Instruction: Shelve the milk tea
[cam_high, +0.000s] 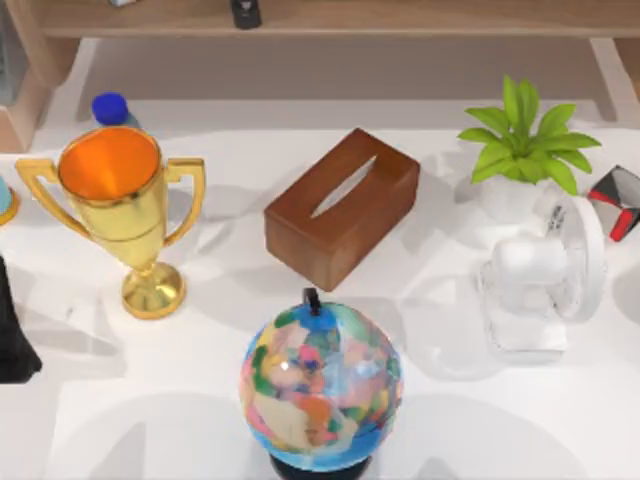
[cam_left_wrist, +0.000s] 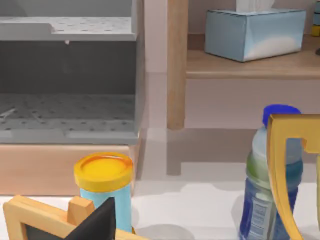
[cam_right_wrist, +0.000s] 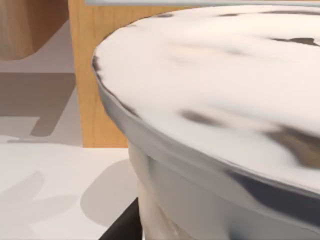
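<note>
White table (cam_high: 220, 400) runs under a wooden shelf (cam_high: 400, 18) at the back, crowded with a gold trophy (cam_high: 125, 215), a brown tissue box (cam_high: 342, 207), a globe (cam_high: 322, 385), a potted plant (cam_high: 525, 150) and a small white fan (cam_high: 545, 275).

The milk tea (cam_right_wrist: 215, 100) sits right up against the right wrist camera, its pale lid blotched dark, with a wooden shelf upright (cam_right_wrist: 87, 75) just behind it and the table below. I judge the step to be the carry toward the shelf, or the grasp just before it. Whether the right hand has closed on the cup I cannot tell; a dark strip (cam_right_wrist: 121, 227) beside its base may be part of that hand. The next move calls for raising the cup clear of the upright and setting it level on a shelf board.

My left arm (cam_high: 14, 335) is parked at the table's left edge, its hand's state not readable. Its wrist view adds what the top view lacks: a blue tissue box (cam_left_wrist: 252, 32) already on the shelf, a yellow-lidded can (cam_left_wrist: 104, 175) and the blue-capped bottle (cam_left_wrist: 267, 175) seen side-on
</note>
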